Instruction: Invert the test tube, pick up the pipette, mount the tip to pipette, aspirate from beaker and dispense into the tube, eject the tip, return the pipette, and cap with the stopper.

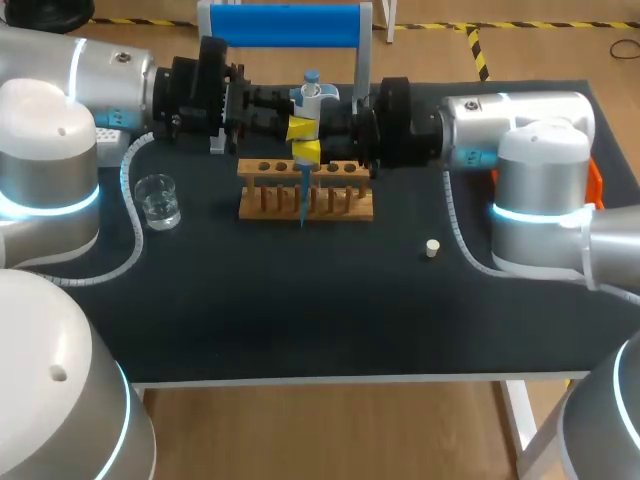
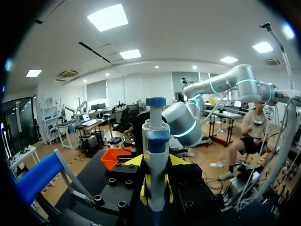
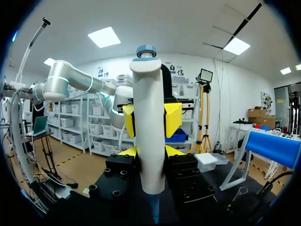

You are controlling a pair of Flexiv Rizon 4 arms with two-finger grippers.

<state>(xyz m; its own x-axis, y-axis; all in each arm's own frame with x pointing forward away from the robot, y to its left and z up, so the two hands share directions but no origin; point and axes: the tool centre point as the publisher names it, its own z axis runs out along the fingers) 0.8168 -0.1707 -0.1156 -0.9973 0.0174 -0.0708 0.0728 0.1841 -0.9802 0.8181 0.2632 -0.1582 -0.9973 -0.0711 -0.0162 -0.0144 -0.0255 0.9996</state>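
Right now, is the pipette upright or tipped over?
Upright: the pipette stands vertical above the wooden rack, with the plunger on top and the blue tip pointing straight down.

The head view shows that the blue tip on the pipette enters no hole of the rack; both wrist views cut the pipette's lower end off.

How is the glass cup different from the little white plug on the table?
The beaker is clear glass; the stopper is solid and off-white. The beaker is much bigger than the stopper. The beaker stands to the left of the wooden rack, the stopper to its right. Both stand alone on the black table.
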